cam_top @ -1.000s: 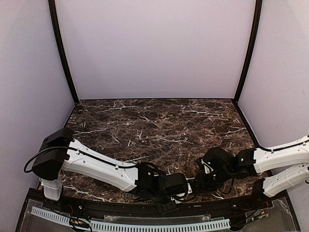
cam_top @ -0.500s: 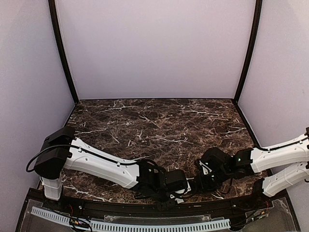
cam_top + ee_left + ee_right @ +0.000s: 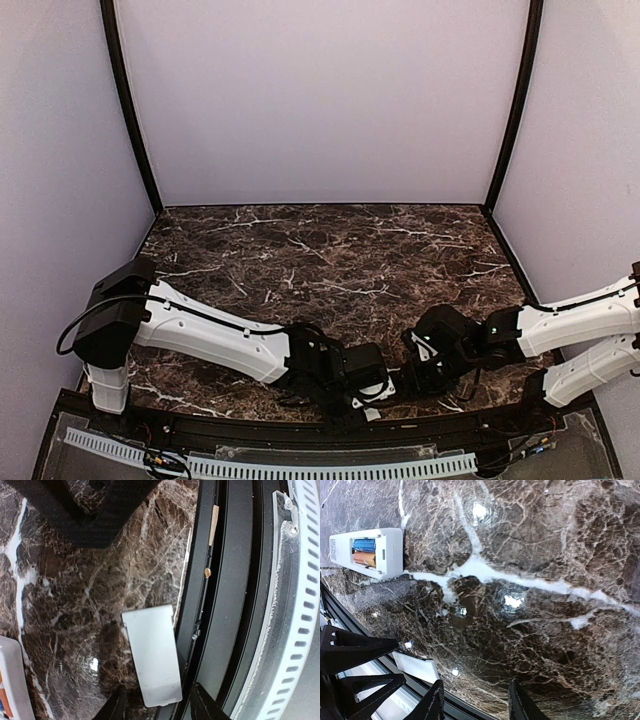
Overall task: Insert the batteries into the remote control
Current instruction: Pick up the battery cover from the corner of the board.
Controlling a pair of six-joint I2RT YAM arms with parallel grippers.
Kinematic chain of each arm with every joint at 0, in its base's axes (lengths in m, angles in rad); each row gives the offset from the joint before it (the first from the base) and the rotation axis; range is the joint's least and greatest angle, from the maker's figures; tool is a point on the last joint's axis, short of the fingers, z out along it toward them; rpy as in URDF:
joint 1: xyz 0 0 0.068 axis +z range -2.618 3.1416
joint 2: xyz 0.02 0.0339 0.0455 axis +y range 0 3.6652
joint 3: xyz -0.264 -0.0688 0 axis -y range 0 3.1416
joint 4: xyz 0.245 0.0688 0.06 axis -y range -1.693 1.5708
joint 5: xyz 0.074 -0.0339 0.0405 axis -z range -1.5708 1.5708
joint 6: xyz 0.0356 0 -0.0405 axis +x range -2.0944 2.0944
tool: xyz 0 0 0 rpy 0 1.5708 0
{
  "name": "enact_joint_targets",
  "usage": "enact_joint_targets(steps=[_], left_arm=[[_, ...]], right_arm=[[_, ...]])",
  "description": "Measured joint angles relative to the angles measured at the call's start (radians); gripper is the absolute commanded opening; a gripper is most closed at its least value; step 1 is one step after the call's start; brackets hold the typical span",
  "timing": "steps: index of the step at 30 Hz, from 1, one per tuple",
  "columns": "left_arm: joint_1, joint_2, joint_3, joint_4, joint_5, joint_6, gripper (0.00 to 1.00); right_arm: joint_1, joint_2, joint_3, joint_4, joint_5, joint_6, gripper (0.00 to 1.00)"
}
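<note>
The white remote control (image 3: 367,552) lies on the marble with its back up, at the top left of the right wrist view. In its open compartment sit the batteries, a blue one (image 3: 364,545) beside an orange one (image 3: 364,558). My right gripper (image 3: 476,705) hovers open over bare marble, with nothing between its fingers. A flat white rectangular lid (image 3: 152,652) lies at the table's front edge. My left gripper (image 3: 159,705) is open, one finger on each side of the lid's near end, apart from it. The remote's edge (image 3: 9,680) shows at the lower left of the left wrist view.
A black rail (image 3: 235,580) and a white slotted strip (image 3: 305,605) run along the front edge, right next to the lid. In the top view both grippers, left (image 3: 365,398) and right (image 3: 418,375), sit close together near the front edge; marble (image 3: 320,250) stretches behind them.
The left arm has shifted a little to the right and away from the front edge, and its jaws have narrowed. The right arm has hardly moved.
</note>
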Motion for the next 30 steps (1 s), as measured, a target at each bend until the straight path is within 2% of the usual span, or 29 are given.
enact_joint_targets(steps=[6,10,19,27,30], left_arm=[[0.01,0.006,0.01,-0.004,0.025,0.002,0.4],[0.011,0.024,0.039,-0.022,0.032,0.003,0.33],[0.011,0.036,0.064,-0.061,0.04,0.004,0.28],[0.012,0.035,0.059,-0.062,0.04,0.005,0.19],[0.012,0.033,0.054,-0.058,0.04,0.003,0.18]], right_arm=[[0.0,0.0,0.002,0.002,0.0,0.0,0.41],[0.0,0.0,0.003,0.001,0.0,0.0,0.41],[-0.001,0.0,0.005,-0.008,0.002,-0.004,0.41],[-0.001,-0.025,0.005,-0.011,0.005,0.0,0.42],[-0.001,-0.026,0.005,-0.011,0.005,0.0,0.42]])
